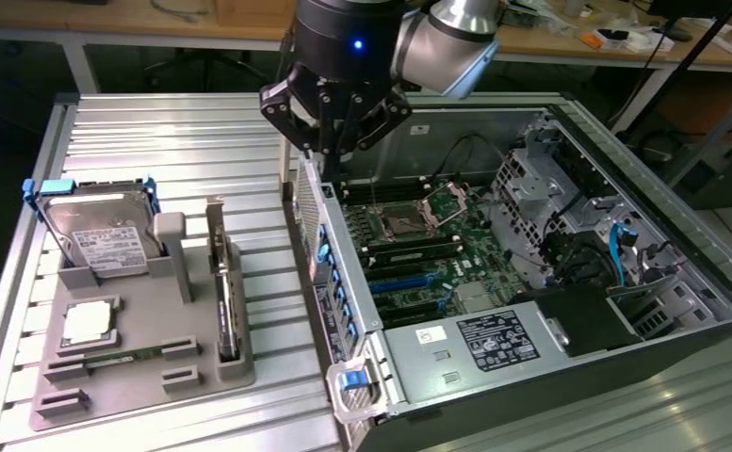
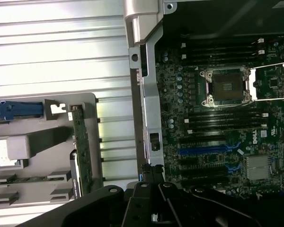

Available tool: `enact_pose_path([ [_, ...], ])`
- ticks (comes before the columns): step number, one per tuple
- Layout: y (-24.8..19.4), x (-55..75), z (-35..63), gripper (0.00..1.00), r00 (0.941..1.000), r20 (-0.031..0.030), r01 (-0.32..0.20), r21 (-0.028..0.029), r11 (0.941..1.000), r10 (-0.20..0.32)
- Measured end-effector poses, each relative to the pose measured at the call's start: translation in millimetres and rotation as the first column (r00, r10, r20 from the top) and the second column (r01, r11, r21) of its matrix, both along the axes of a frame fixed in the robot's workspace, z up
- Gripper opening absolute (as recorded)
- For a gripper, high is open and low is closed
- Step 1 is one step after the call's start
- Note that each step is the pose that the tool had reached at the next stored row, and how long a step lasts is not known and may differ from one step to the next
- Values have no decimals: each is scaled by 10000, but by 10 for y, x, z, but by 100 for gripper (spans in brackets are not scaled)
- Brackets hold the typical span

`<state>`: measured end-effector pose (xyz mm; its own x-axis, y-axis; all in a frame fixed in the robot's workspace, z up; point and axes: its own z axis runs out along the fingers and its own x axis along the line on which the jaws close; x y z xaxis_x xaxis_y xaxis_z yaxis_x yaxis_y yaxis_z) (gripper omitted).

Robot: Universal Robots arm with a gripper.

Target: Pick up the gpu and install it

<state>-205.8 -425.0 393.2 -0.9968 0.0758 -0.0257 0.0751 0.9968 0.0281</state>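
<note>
The claw (image 1: 329, 151) hangs closed and empty over the far end of the open computer case's (image 1: 617, 377) side wall. The graphics card (image 1: 223, 282) stands on edge in the grey holder (image 1: 152, 377) on the exterior view's left, well apart from the claw. The holder also carries a hard drive (image 1: 95, 231).

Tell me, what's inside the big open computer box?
A green motherboard with an open processor socket, blue slots, a labelled power supply and a metal drive cage. Whatever lies beneath the power supply is covered.
</note>
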Motion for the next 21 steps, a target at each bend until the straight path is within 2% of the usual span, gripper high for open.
enact_pose_path([
  [21,-30,-109,0,11,10000,0,0,0,10000,0],
])
